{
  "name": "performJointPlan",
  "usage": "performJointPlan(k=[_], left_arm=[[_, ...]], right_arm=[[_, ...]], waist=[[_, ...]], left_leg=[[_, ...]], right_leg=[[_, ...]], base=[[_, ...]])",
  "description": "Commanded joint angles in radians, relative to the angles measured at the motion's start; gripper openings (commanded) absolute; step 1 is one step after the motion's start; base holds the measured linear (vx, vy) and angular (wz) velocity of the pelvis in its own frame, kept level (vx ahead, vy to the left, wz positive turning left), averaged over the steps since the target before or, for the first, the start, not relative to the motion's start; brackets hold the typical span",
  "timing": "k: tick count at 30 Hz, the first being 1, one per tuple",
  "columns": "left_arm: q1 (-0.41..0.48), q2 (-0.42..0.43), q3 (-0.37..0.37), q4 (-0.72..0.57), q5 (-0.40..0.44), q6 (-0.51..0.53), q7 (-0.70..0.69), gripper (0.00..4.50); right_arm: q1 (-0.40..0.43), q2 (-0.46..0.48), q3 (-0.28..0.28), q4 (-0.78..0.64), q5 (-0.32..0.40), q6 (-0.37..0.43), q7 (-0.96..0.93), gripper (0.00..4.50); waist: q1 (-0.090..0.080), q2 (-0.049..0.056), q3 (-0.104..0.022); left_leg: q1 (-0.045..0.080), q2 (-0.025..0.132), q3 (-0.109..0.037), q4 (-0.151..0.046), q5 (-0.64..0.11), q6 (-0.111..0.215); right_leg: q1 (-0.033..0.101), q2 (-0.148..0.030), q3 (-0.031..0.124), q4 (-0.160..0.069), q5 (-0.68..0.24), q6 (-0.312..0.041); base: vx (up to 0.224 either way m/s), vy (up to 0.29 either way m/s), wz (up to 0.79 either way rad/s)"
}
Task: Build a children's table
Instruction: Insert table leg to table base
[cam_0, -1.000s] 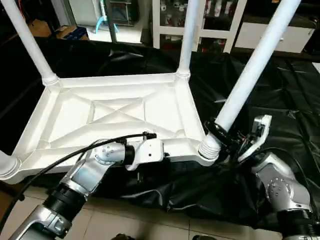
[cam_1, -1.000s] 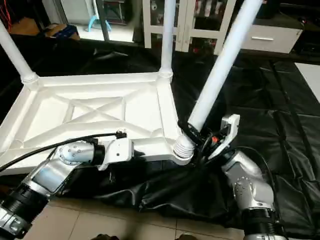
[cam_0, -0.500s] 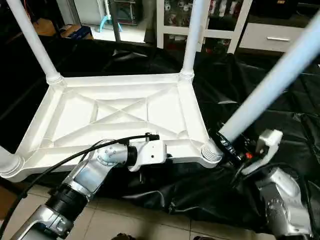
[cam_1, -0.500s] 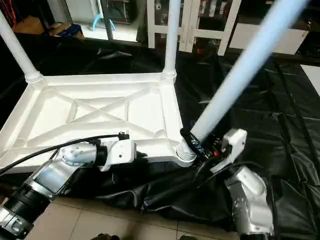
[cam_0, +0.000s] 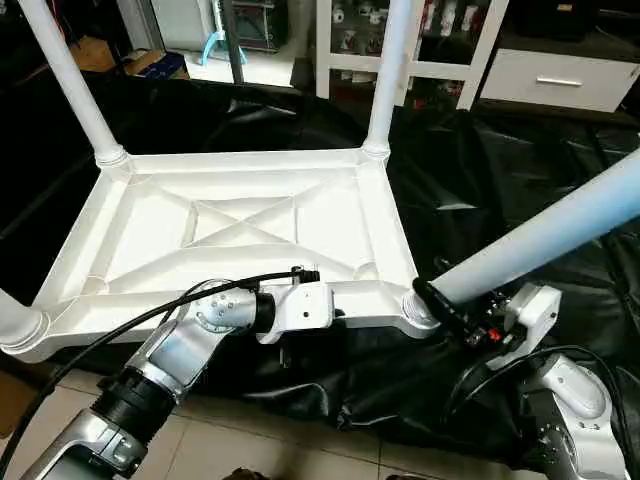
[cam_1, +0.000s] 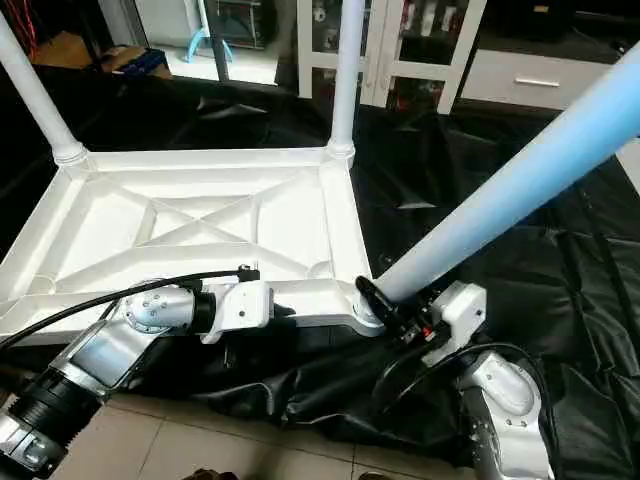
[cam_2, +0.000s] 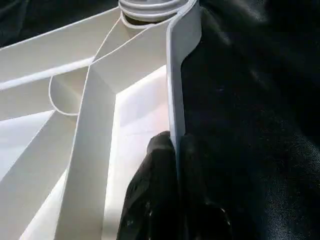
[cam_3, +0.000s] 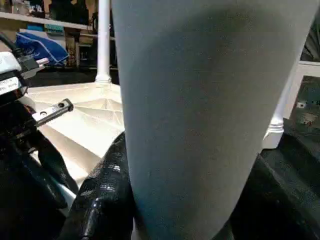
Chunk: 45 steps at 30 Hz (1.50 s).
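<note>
The children's table top (cam_0: 240, 225) lies upside down on a black sheet, its X ribs facing up. Two legs stand upright in the far sockets, one on the left (cam_0: 70, 85) and one on the right (cam_0: 385, 75). A third leg's base (cam_0: 15, 325) sits at the near left corner. My left gripper (cam_0: 335, 318) is shut on the top's near rim (cam_2: 175, 100), one finger (cam_2: 155, 165) on each side of it. My right gripper (cam_0: 448, 305) is shut on the fourth leg (cam_0: 540, 240) just above the near right socket (cam_0: 415, 310). That leg leans steeply to the right.
The black sheet (cam_0: 480, 170) covers the work surface and hangs over its near edge above a tiled floor (cam_0: 250, 445). A white glass-door cabinet (cam_0: 440, 40) and a white drawer unit (cam_0: 560, 80) stand behind. A black cable (cam_0: 150, 310) runs along my left forearm.
The leg in my right gripper has tipped much further down to the right, and my right gripper has turned with it. My left gripper has kept its hold on the rim.
</note>
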Motion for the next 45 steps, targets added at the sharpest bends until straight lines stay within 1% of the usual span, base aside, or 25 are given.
performJointPlan(k=[1, 4, 5, 6, 8, 10, 12, 17, 18, 20, 21, 23, 24, 26, 27, 29, 31, 33, 34, 35, 36, 37, 39, 42, 45], left_arm=[[0.019, 0.023, -0.007, 0.073, 0.060, 0.036, 0.028, 0.00], [0.019, 0.021, -0.009, 0.074, 0.061, 0.037, 0.029, 0.00], [0.019, 0.021, -0.009, 0.074, 0.061, 0.037, 0.029, 0.00], [0.018, 0.020, -0.010, 0.074, 0.061, 0.037, 0.027, 0.00], [0.017, 0.019, -0.012, 0.074, 0.061, 0.037, 0.026, 0.00], [0.017, 0.018, -0.014, 0.074, 0.061, 0.037, 0.024, 0.00], [0.016, 0.016, -0.016, 0.073, 0.061, 0.039, 0.025, 0.00], [0.015, 0.014, -0.020, 0.074, 0.062, 0.040, 0.028, 0.00], [0.015, 0.013, -0.020, 0.073, 0.062, 0.042, 0.029, 0.00], [0.016, 0.012, -0.021, 0.073, 0.062, 0.042, 0.029, 0.00], [0.016, 0.011, -0.020, 0.072, 0.062, 0.043, 0.029, 0.00], [0.016, 0.011, -0.020, 0.072, 0.063, 0.043, 0.028, 0.00], [0.016, 0.011, -0.020, 0.072, 0.063, 0.043, 0.028, 0.00], [0.017, 0.011, -0.020, 0.070, 0.062, 0.044, 0.027, 0.00], [0.018, 0.011, -0.020, 0.067, 0.061, 0.044, 0.026, 0.00], [0.019, 0.011, -0.019, 0.064, 0.060, 0.045, 0.026, 0.00], [0.021, 0.011, -0.019, 0.063, 0.060, 0.045, 0.027, 0.00], [0.024, 0.011, -0.019, 0.060, 0.059, 0.046, 0.027, 0.00], [0.026, 0.012, -0.019, 0.059, 0.058, 0.047, 0.027, 0.00], [0.027, 0.012, -0.019, 0.058, 0.058, 0.047, 0.027, 0.00], [0.028, 0.013, -0.019, 0.057, 0.057, 0.046, 0.025, 0.00], [0.029, 0.014, -0.019, 0.055, 0.056, 0.047, 0.023, 0.00], [0.030, 0.014, -0.019, 0.054, 0.055, 0.046, 0.022, 0.00], [0.035, 0.016, -0.020, 0.048, 0.055, 0.046, 0.017, 0.00], [0.041, 0.018, -0.022, 0.039, 0.055, 0.048, 0.014, 0.00]], right_arm=[[0.065, -0.029, 0.053, 0.063, -0.068, 0.070, 0.055, 1.84], [0.060, -0.059, 0.098, 0.057, -0.079, 0.100, 0.100, 1.84], [0.060, -0.060, 0.100, 0.057, -0.079, 0.102, 0.101, 1.84], [0.049, -0.085, 0.136, 0.043, -0.068, 0.166, 0.140, 1.84], [0.031, -0.116, 0.175, 0.030, -0.069, 0.230, 0.185, 1.84], [0.009, -0.142, 0.209, 0.015, -0.053, 0.305, 0.233, 1.84], [-0.017, -0.168, 0.236, 0.002, -0.026, 0.381, 0.282, 1.84], [-0.053, -0.193, 0.252, -0.009, 0.005, 0.458, 0.326, 1.84], [-0.074, -0.202, 0.252, -0.012, 0.023, 0.499, 0.343, 1.84], [-0.085, -0.205, 0.253, -0.009, 0.030, 0.518, 0.352, 1.84], [-0.103, -0.212, 0.256, 0.000, 0.035, 0.556, 0.370, 1.84], [-0.111, -0.214, 0.259, 0.009, 0.028, 0.562, 0.376, 1.84], [-0.112, -0.214, 0.260, 0.011, 0.028, 0.565, 0.377, 1.84], [-0.123, -0.213, 0.263, 0.022, 0.023, 0.573, 0.381, 1.84], [-0.138, -0.202, 0.255, 0.041, 0.032, 0.598, 0.367, 1.84], [-0.148, -0.191, 0.244, 0.067, 0.029, 0.605, 0.349, 1.84], [-0.153, -0.185, 0.236, 0.089, 0.022, 0.611, 0.333, 1.84], [-0.159, -0.179, 0.224, 0.123, 0.007, 0.609, 0.308, 1.84], [-0.165, -0.173, 0.211, 0.157, -0.010, 0.603, 0.281, 1.84], [-0.167, -0.171, 0.208, 0.167, -0.015, 0.599, 0.273, 1.84], [-0.172, -0.165, 0.195, 0.196, -0.031, 0.583, 0.245, 1.84], [-0.177, -0.155, 0.174, 0.224, -0.035, 0.584, 0.210, 1.84], [-0.177, -0.150, 0.162, 0.230, -0.035, 0.577, 0.192, 1.84], [-0.171, -0.138, 0.145, 0.219, -0.048, 0.555, 0.153, 1.84], [-0.156, -0.134, 0.157, 0.184, -0.065, 0.536, 0.142, 1.84]], waist=[[-0.011, -0.007, -0.030], [-0.011, -0.008, -0.029], [-0.012, -0.007, -0.030], [-0.012, -0.007, -0.033], [-0.014, -0.009, -0.034], [-0.014, -0.009, -0.037], [-0.014, -0.012, -0.038], [-0.012, -0.014, -0.043], [-0.011, -0.014, -0.044], [-0.011, -0.014, -0.044], [-0.013, -0.014, -0.044], [-0.011, -0.015, -0.044], [-0.012, -0.015, -0.044], [-0.013, -0.015, -0.044], [-0.013, -0.017, -0.044], [-0.015, -0.016, -0.043], [-0.018, -0.015, -0.041], [-0.024, -0.016, -0.039], [-0.026, -0.013, -0.038], [-0.032, -0.015, -0.036], [-0.034, -0.014, -0.037], [-0.039, -0.017, -0.038], [-0.041, -0.009, -0.040], [-0.045, -0.008, -0.042], [-0.049, -0.009, -0.043]], left_leg=[[0.015, 0.014, -0.008, -0.088, -0.479, 0.003], [0.019, 0.015, -0.006, -0.088, -0.487, 0.005], [0.021, 0.015, -0.007, -0.089, -0.489, 0.004], [0.019, 0.015, -0.007, -0.090, -0.472, 0.005], [0.016, 0.015, -0.009, -0.092, -0.460, 0.007], [0.022, 0.015, -0.006, -0.088, -0.469, 0.009], [0.020, 0.017, -0.007, -0.089, -0.465, 0.007], [0.020, 0.017, -0.006, -0.087, -0.449, 0.005], [0.021, 0.018, -0.006, -0.087, -0.444, 0.005], [0.021, 0.018, -0.005, -0.087, -0.438, 0.003], [0.018, 0.017, -0.007, -0.087, -0.437, 0.003], [0.022, 0.018, -0.005, -0.086, -0.439, 0.001], [0.019, 0.018, -0.006, -0.087, -0.437, 0.001], [0.019, 0.017, -0.006, -0.088, -0.444, -0.002], [0.020, 0.018, -0.006, -0.087, -0.450, -0.004], [0.019, 0.017, -0.008, -0.089, -0.460, -0.008], [0.020, 0.017, -0.009, -0.090, -0.485, -0.014], [0.025, 0.016, -0.012, -0.091, -0.538, -0.029], [0.026, 0.014, -0.014, -0.091, -0.555, -0.032], [0.026, 0.012, -0.018, -0.093, -0.576, -0.037], [0.028, 0.012, -0.020, -0.093, -0.587, -0.039], [0.028, 0.012, -0.021, -0.092, -0.592, -0.041], [0.030, 0.014, -0.026, -0.096, -0.609, -0.050], [0.032, 0.014, -0.029, -0.099, -0.635, -0.059], [0.033, 0.014, -0.030, -0.099, -0.652, -0.057]], right_leg=[[0.007, 0.014, 0.003, -0.083, -0.403, -0.135], [0.005, 0.015, 0.003, -0.085, -0.402, -0.139], [0.007, 0.015, 0.003, -0.085, -0.398, -0.142], [0.010, 0.015, 0.003, -0.085, -0.376, -0.144], [0.017, 0.018, 0.001, -0.082, -0.348, -0.146], [0.013, 0.016, 0.003, -0.084, -0.352, -0.150], [0.015, 0.017, 0.002, -0.083, -0.339, -0.157], [0.017, 0.015, 0.002, -0.080, -0.325, -0.166], [0.017, 0.015, 0.002, -0.080, -0.324, -0.167], [0.017, 0.015, 0.002, -0.080, -0.317, -0.170], [0.020, 0.015, 0.001, -0.078, -0.315, -0.172], [0.016, 0.014, 0.002, -0.081, -0.321, -0.172], [0.018, 0.013, 0.002, -0.080, -0.324, -0.171], [0.018, 0.013, 0.001, -0.081, -0.340, -0.168], [0.016, 0.013, 0.002, -0.082, -0.352, -0.167], [0.015, 0.012, 0.001, -0.083, -0.371, -0.162], [0.011, 0.012, 0.001, -0.087, -0.405, -0.156], [0.004, 0.013, 0.000, -0.095, -0.461, -0.140], [0.002, 0.013, -0.001, -0.096, -0.481, -0.135], [0.002, 0.012, -0.003, -0.100, -0.518, -0.125], [0.001, 0.012, -0.003, -0.101, -0.530, -0.121], [-0.001, 0.011, -0.002, -0.103, -0.539, -0.115], [-0.001, 0.014, -0.004, -0.103, -0.532, -0.114], [0.001, 0.017, -0.007, -0.103, -0.509, -0.119], [-0.001, 0.017, -0.007, -0.106, -0.509, -0.121]], base=[[0.000, 0.000, 0.00], [0.000, 0.000, 0.00], [0.000, 0.000, 0.00], [0.000, 0.000, 0.00], [0.000, 0.000, 0.00], [0.000, 0.000, 0.00], [0.000, 0.000, 0.00], [0.000, 0.000, 0.00], [0.000, 0.000, 0.00], [0.000, 0.000, 0.00], [0.000, 0.000, 0.00], [0.000, 0.000, 0.00], [0.000, 0.000, 0.00], [0.000, 0.000, 0.00], [0.000, 0.000, 0.00], [0.000, 0.000, 0.00], [0.000, 0.000, 0.00], [0.000, 0.000, 0.00], [0.000, 0.000, 0.00], [0.000, 0.000, 0.00], [0.000, 0.000, 0.00], [0.000, 0.000, 0.00], [0.000, 0.000, 0.00], [0.000, 0.000, 0.00], [0.000, 0.000, 0.00]])
